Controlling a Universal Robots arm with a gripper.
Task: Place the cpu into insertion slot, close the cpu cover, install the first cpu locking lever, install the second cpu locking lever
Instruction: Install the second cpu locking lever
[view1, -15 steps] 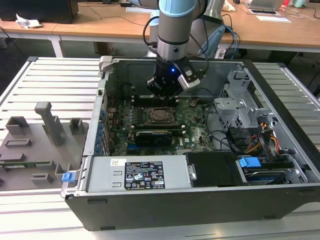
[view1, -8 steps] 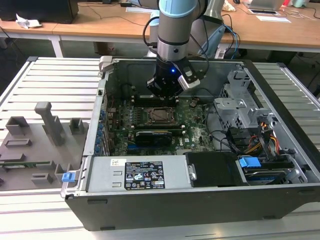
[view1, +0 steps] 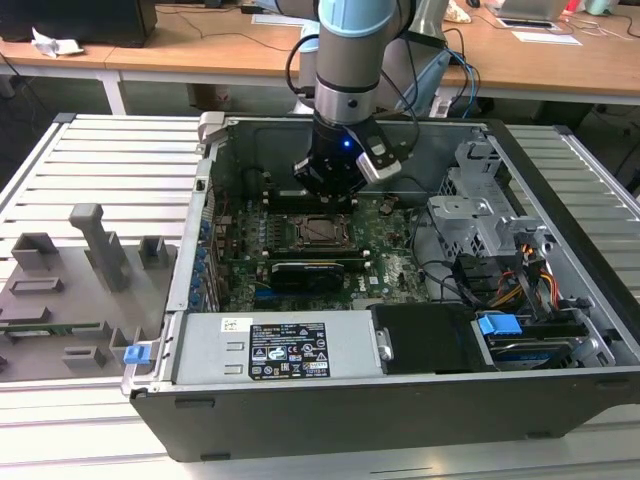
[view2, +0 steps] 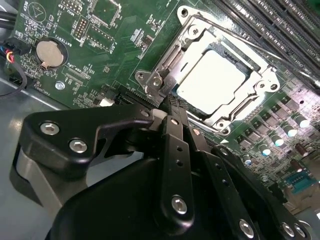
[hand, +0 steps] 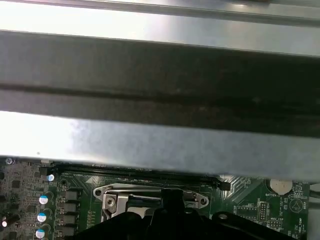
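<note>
Cpu (view2: 212, 80) seated in insertion slot (view2: 245, 107), cpu cover (view2: 192, 37) down; levers' state unclear. Claw (view2: 172, 107) pressed together, empty, just above.

cpu (view2: 214, 80): pale, smooth, seemingly metal | cpu cover (view2: 227, 122): shiny metal | claw (view2: 172, 107): matt black

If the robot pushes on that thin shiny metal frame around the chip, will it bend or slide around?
The cpu cover looks like thin sheet metal, so it probably flexes slightly if pushed hard. It lies flat around the cpu with screws at its corners, so it likely won't slide. The pincer is poised at its edge.
</note>
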